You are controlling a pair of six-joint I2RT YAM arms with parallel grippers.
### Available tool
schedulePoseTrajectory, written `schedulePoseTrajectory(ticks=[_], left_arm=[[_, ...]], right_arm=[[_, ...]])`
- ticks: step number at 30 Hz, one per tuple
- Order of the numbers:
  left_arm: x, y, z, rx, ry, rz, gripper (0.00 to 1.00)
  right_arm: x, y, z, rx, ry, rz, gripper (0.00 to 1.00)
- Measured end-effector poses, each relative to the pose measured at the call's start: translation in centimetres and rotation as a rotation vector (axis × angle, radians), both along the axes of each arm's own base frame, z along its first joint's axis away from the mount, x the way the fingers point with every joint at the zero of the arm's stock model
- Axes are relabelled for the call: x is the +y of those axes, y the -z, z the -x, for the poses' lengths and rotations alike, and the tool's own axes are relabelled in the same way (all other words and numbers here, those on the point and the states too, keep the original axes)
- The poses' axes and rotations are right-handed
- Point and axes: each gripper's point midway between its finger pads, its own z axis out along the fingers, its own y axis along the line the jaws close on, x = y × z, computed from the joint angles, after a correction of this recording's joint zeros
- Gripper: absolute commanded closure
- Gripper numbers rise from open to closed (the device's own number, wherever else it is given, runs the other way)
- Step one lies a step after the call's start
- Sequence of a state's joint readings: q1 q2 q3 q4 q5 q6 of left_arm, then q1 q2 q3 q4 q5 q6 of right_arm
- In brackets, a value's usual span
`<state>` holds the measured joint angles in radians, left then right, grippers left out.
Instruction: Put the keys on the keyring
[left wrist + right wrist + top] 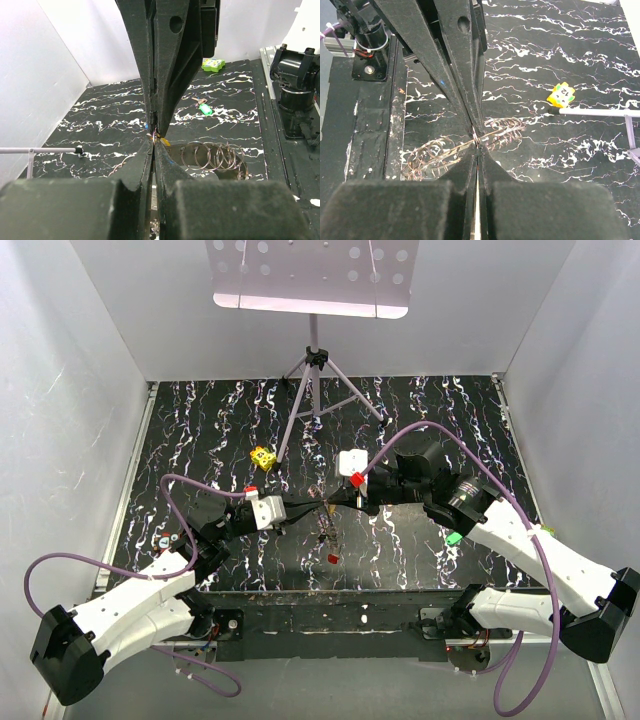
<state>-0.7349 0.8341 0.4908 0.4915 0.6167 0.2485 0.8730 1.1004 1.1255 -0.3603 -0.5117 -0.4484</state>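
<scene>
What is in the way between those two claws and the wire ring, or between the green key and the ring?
Nothing visible. The left gripper and the right gripper are both shut on the keyring, tip to tip. Between the green key and the keyring there is only bare table.

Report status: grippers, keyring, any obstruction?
Left gripper and right gripper both shut, tips meeting at the keyring. Green key and red key lying loose, not on ring. Yellow cube well clear.
</scene>
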Motion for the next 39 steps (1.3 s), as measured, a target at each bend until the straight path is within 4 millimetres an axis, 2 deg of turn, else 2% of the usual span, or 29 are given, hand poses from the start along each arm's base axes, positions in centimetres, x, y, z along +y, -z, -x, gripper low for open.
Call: schedulePoseTrajectory(ticks=[39], left_arm=[[-0.04,0.64,-0.04,0.019,0.0,-0.021,1.0]], right_arm=[[0.05,0.04,0.45,0.033,-0.009,-0.004,0.99]])
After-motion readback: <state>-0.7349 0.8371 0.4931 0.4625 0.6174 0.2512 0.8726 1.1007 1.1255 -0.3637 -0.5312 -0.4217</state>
